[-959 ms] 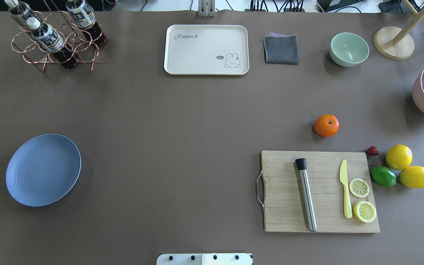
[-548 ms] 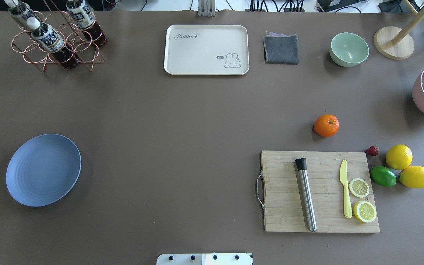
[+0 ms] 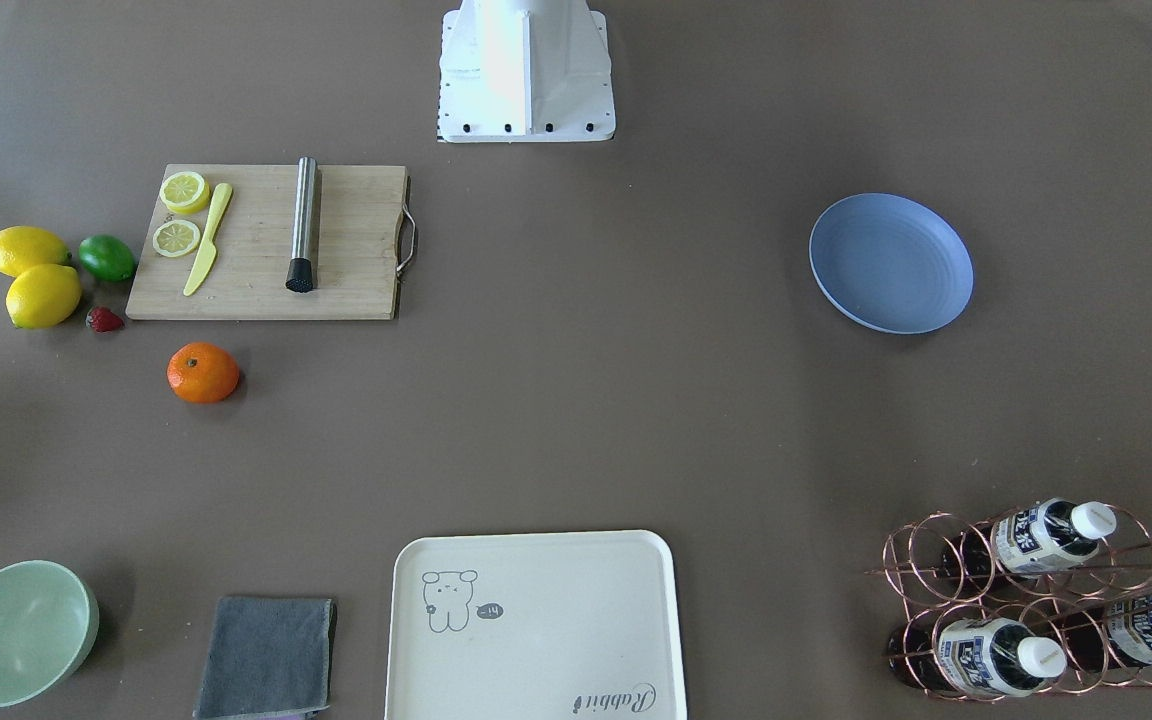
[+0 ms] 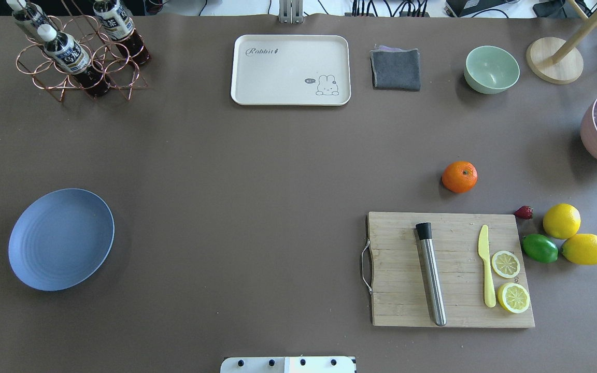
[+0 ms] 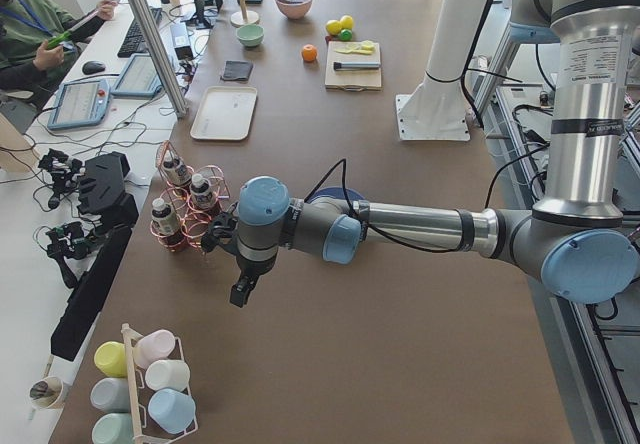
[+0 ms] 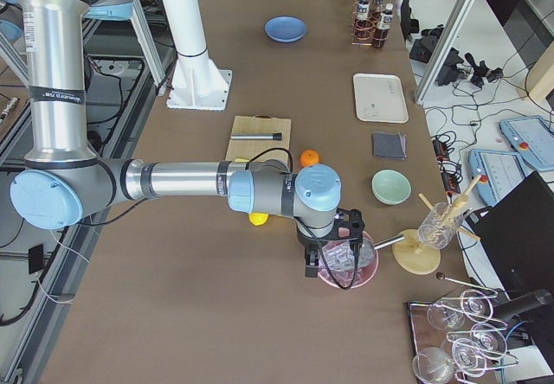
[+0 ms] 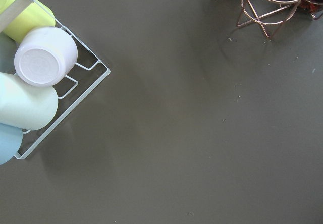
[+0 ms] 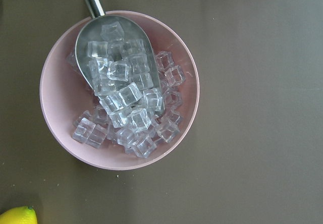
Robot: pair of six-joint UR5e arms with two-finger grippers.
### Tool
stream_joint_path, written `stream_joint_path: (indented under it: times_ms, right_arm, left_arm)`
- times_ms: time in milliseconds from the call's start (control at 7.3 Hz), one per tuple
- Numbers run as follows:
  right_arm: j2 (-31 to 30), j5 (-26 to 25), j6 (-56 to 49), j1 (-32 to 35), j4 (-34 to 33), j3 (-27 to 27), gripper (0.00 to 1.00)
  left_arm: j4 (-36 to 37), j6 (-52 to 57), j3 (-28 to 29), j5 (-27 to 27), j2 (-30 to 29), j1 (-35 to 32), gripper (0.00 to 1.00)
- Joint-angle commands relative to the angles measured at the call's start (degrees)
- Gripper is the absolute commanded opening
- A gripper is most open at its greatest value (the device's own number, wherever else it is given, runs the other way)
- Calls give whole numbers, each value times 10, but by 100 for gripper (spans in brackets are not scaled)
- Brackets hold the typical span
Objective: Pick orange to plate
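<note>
The orange [image 4: 459, 176] sits alone on the brown table just beyond the cutting board [image 4: 449, 269], on my right side; it also shows in the front view as the orange [image 3: 202, 372]. The blue-lavender plate [image 4: 61, 239] lies bare far off on my left side. Neither gripper appears in the overhead or front views. In the left side view my left gripper [image 5: 243, 289] hangs over the table between the bottle rack and the cup rack. In the right side view my right gripper [image 6: 310, 267] hovers above the pink ice bowl [image 8: 118, 90]. I cannot tell whether either is open or shut.
On the board lie a steel muddler [image 4: 430, 274], a yellow knife [image 4: 486, 272] and lemon slices. Two lemons [image 4: 561, 220], a lime [image 4: 539, 248] and a strawberry [image 4: 524, 212] sit right of it. At the back stand a cream tray [image 4: 290, 70], grey cloth [image 4: 395, 69], green bowl [image 4: 491, 69] and bottle rack [image 4: 78, 52].
</note>
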Motion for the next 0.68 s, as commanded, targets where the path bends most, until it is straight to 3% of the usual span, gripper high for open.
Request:
stream_joint_path:
  times_ms: [0, 548]
  right_arm:
    - [5, -2, 0, 2, 0, 5, 100]
    - [-1, 3, 4, 1, 1, 4, 100]
  left_arm:
    - [-4, 3, -11, -4, -7, 3, 98]
    - [-23, 1, -33, -4, 20, 2, 98]
